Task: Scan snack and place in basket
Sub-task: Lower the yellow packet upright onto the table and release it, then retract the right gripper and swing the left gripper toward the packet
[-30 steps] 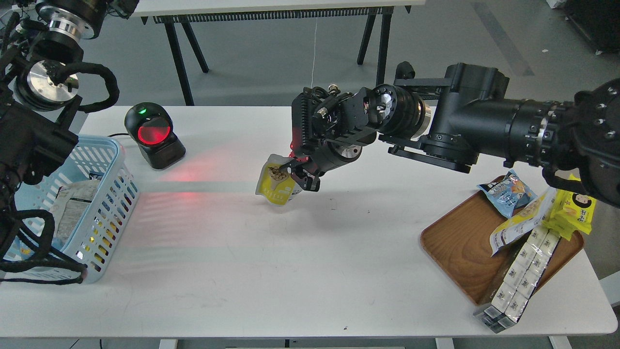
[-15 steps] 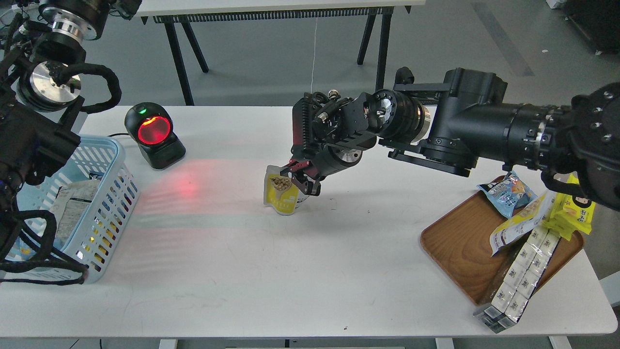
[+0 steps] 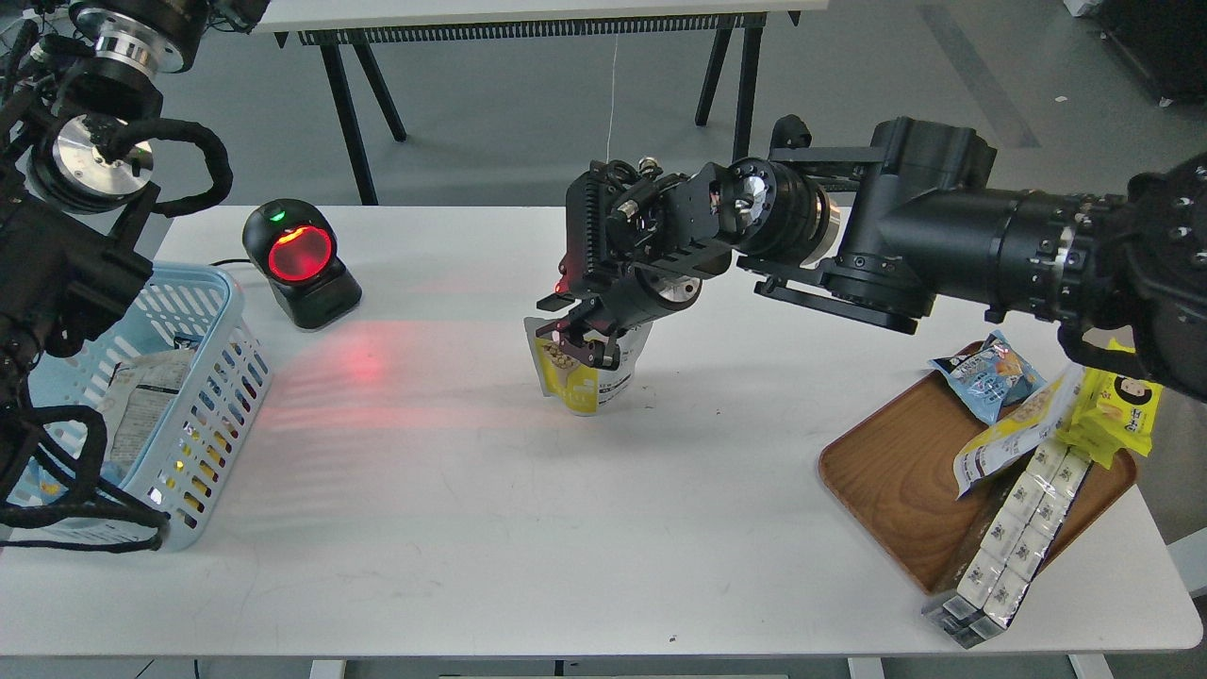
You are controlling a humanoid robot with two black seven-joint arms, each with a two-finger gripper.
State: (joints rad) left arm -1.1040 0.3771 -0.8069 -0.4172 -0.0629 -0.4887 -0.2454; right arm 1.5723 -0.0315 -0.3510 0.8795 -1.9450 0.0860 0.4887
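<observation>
The snack (image 3: 577, 379) is a small yellow-and-white pouch picturing beige nuggets. It stands about upright at the middle of the white table, its bottom at or just above the tabletop. My right gripper (image 3: 572, 330) comes in from the right and is opening at the pouch's top edge. The light blue slotted basket (image 3: 219, 300) stands at the table's left edge with packets inside. My left arm covers the basket's left side. Its gripper is out of view.
A black barcode scanner (image 3: 300, 264) with a glowing red window stands right of the basket and casts red light on the table. A brown wooden tray (image 3: 896, 471) at the right holds a blue packet (image 3: 985, 377), a yellow cartoon-face pack (image 3: 1122, 405) and white boxes (image 3: 1014, 528).
My right gripper has stayed about in place and begun to open. The pouch has turned from tilted to about upright. The left arm has barely moved.
</observation>
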